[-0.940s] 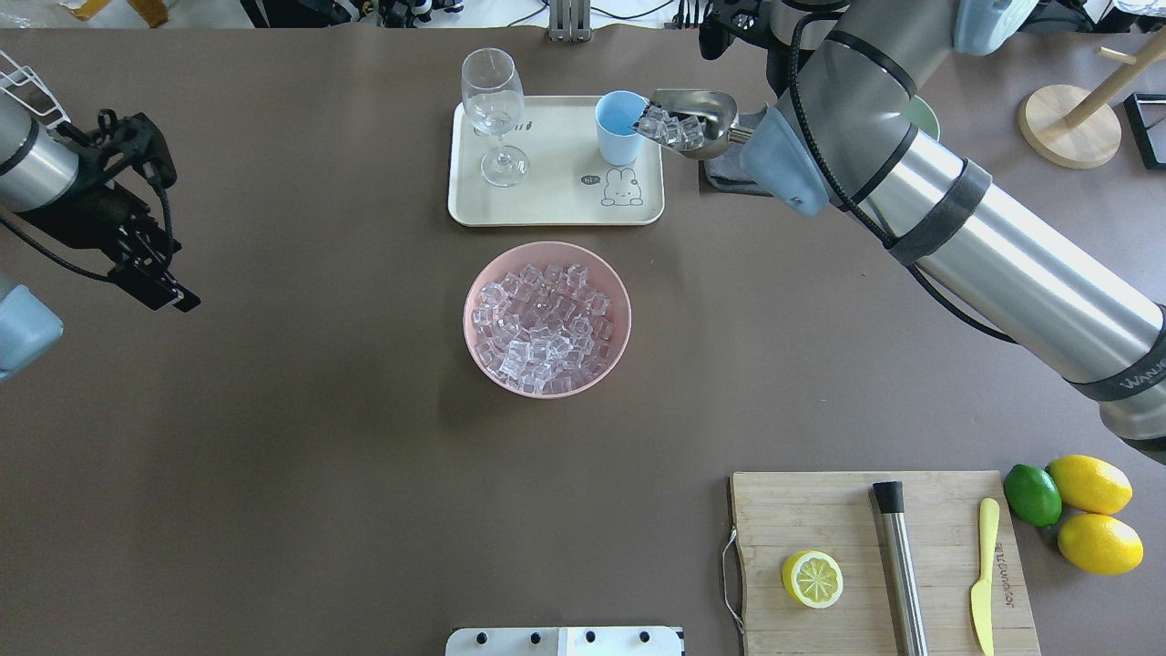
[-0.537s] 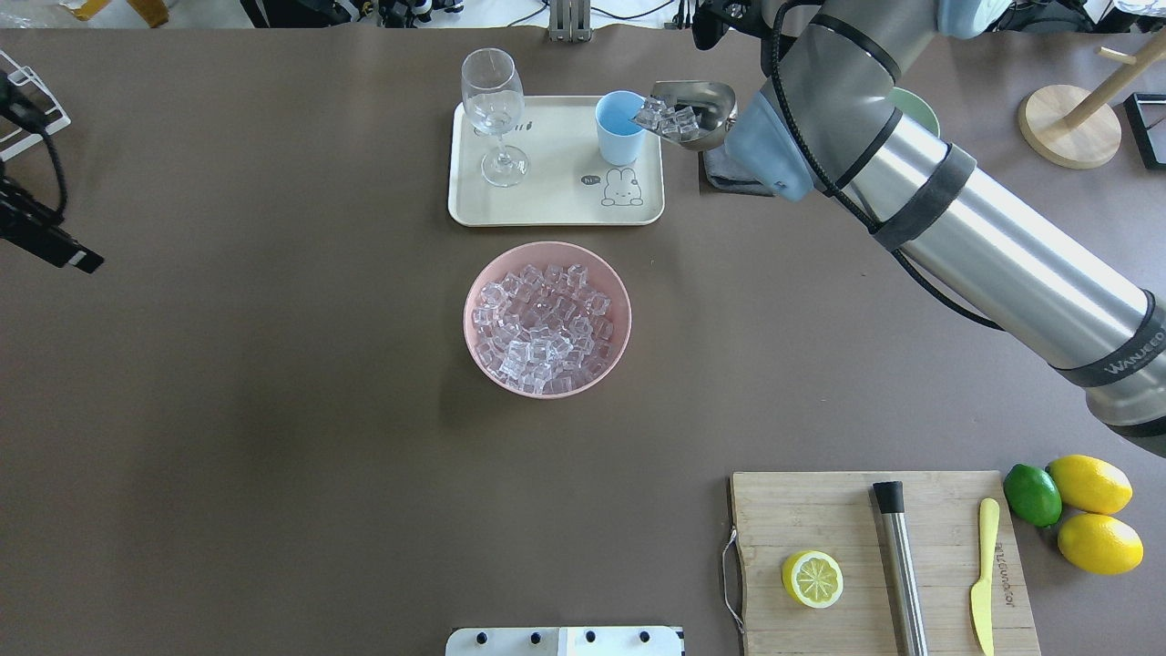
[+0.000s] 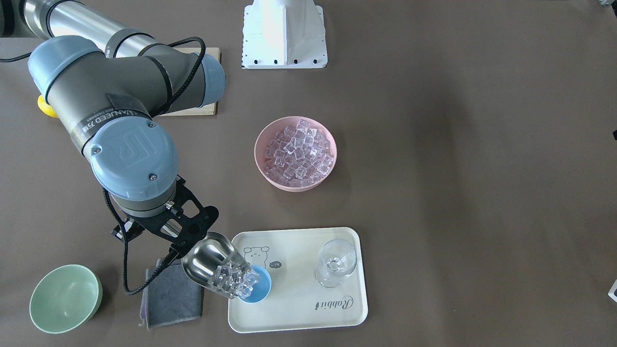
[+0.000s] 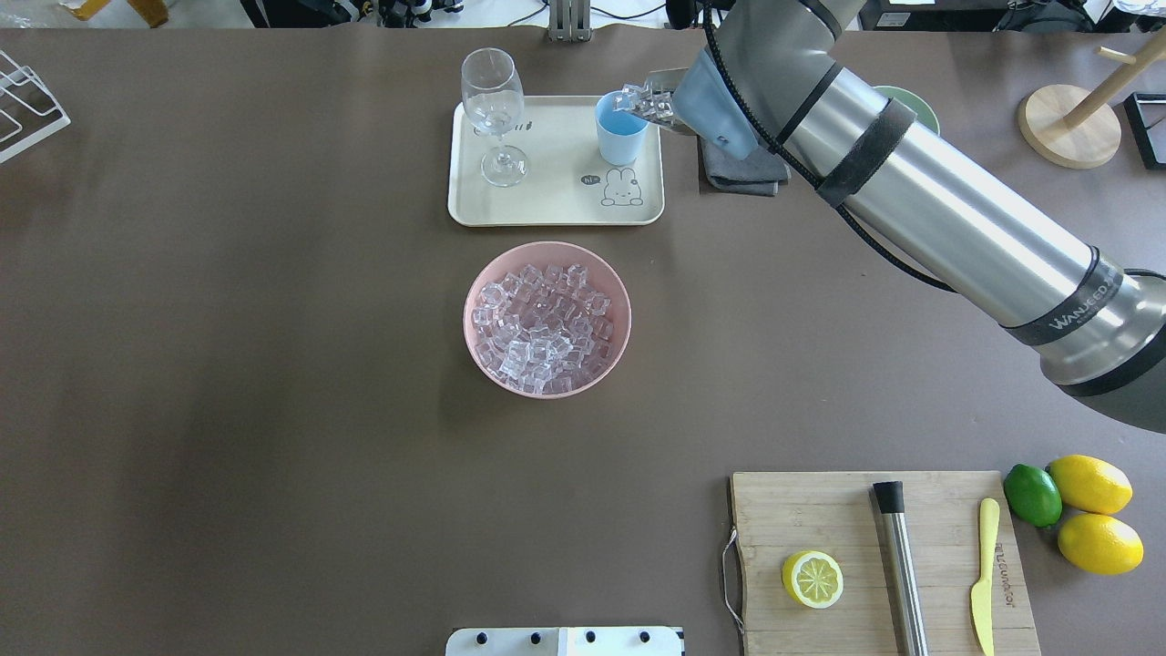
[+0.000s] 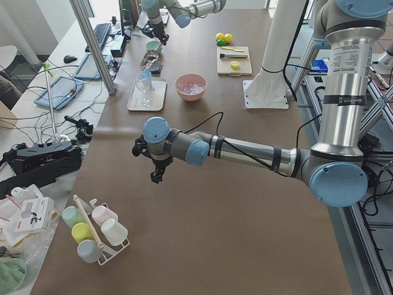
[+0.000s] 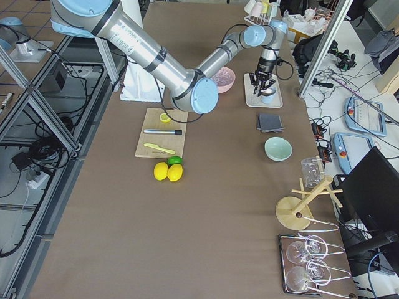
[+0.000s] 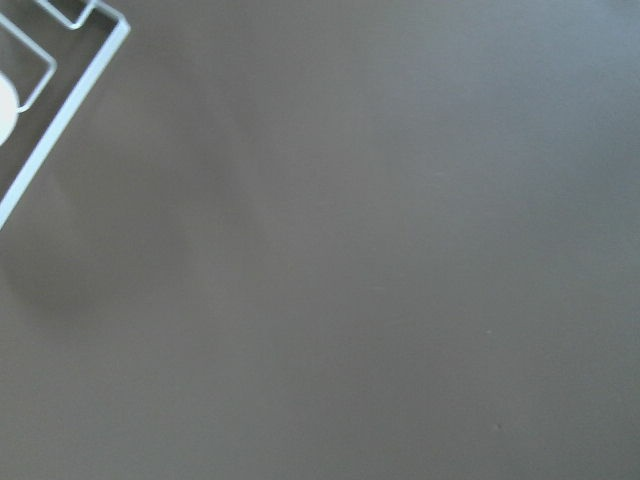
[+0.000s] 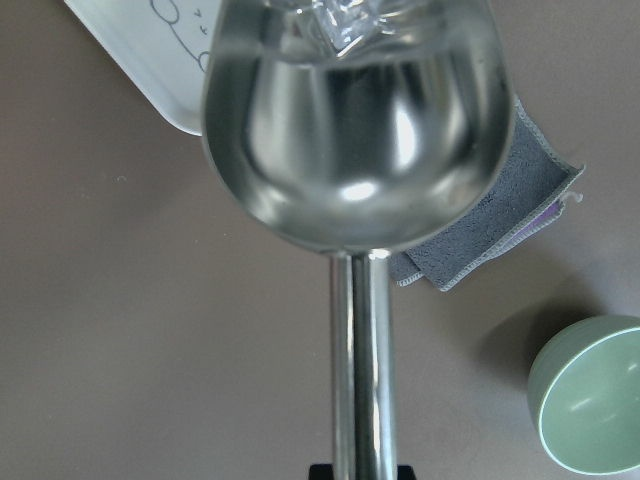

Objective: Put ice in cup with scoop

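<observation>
My right gripper (image 3: 181, 245) is shut on the handle of the shiny metal scoop (image 3: 210, 261). The scoop is tilted down, with its mouth over the rim of the light-blue cup (image 3: 259, 288). Several clear ice cubes (image 3: 236, 281) are bunched at the scoop's mouth. In the overhead view the cup (image 4: 621, 137) stands on the cream tray (image 4: 556, 205), and the arm hides most of the scoop. A pink bowl (image 4: 547, 319) heaped with ice sits mid-table. My left gripper (image 5: 156, 173) shows only in the exterior left view, far from the tray; I cannot tell its state.
A clear stemmed glass (image 4: 493, 100) stands on the tray's left. A grey cloth (image 3: 173, 295) and a pale green bowl (image 3: 65, 299) lie beside the tray. A cutting board (image 4: 820, 519) holds a lemon half, a steel cylinder and a yellow knife. Lemons and a lime lie beside the board.
My right arm has swung the scoop left and tipped it over the cup, and the ice has slid to its mouth. My left arm has moved left out of the overhead view.
</observation>
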Motion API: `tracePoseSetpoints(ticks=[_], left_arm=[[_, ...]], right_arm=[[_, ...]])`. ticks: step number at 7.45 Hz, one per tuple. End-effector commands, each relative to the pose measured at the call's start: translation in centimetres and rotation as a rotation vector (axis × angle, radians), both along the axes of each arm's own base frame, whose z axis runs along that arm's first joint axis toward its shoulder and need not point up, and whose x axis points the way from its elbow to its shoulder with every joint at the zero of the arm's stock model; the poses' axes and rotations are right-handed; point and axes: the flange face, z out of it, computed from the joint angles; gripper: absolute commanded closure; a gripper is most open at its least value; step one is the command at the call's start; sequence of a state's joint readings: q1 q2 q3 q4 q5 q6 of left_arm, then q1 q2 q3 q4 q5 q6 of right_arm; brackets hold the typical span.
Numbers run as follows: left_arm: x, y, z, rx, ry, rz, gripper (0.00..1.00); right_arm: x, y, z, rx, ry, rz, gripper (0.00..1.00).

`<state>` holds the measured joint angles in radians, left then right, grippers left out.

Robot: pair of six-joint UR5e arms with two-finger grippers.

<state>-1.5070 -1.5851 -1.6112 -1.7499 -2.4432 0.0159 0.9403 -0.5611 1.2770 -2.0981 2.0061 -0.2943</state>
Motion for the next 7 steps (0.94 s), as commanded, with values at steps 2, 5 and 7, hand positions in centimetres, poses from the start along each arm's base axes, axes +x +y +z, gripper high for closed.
tracePoseSetpoints(ticks=[2,5,7], left_arm=[[-2.9,1.2,2.1,-0.027,-0.012,-0.047,0.01],[-3.6,1.4,2.6,-0.040,-0.012,-0.062,0.01],[-3.7,1.5,2.7,-0.048,-0.007,-0.067,0.01]], right_arm=[[0.3,0.5,-0.9,-0.007,0.019,-0.024,1.00],[1.1,1.7,0.0,0.011,0.015,-0.030,1.00],[5.8,4.8,3.8,-0.027,-0.038,0.068,1.00]])
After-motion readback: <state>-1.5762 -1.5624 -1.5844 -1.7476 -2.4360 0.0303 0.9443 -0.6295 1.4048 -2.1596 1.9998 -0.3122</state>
